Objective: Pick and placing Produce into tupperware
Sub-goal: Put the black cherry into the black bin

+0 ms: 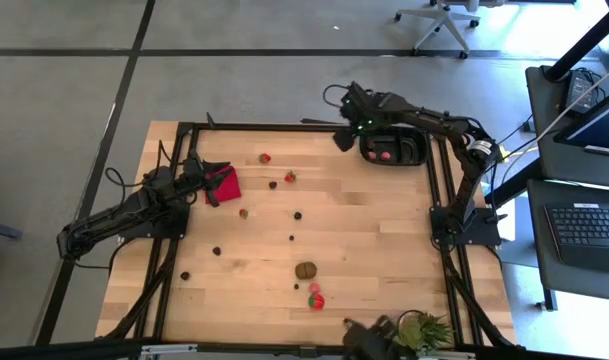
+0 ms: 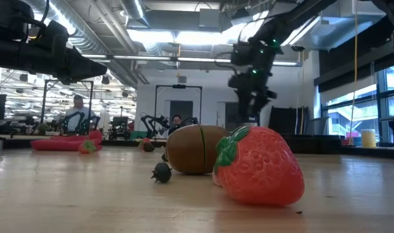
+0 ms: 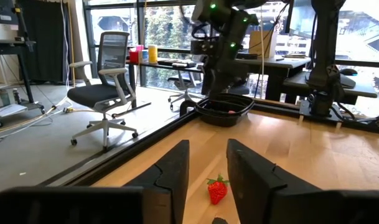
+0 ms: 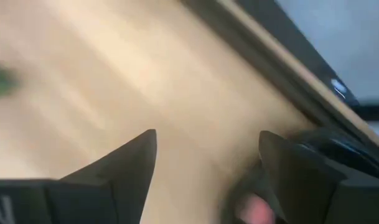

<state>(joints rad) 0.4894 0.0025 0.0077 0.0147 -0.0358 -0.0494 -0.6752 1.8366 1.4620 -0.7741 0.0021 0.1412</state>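
Right tool [image 1: 342, 138] hung over far desk edge, fingers spread, empty, black shallow rectangular plastic tray [image 1: 412, 158] just beside it with red pieces inside. Left tool [image 3: 208, 171] stood high over red square cloth [image 1: 224, 184], fingers parted, nothing gripped; small red plastic strawberry [image 3: 217, 190] lay just ahead between fingertips. Brown lump [image 1: 305, 269], other strawberries, dark berries lay scattered across wooden desk [image 1: 364, 240].

Glossy plastic strawberry [image 2: 258, 166] — wooden table [image 1: 364, 230].
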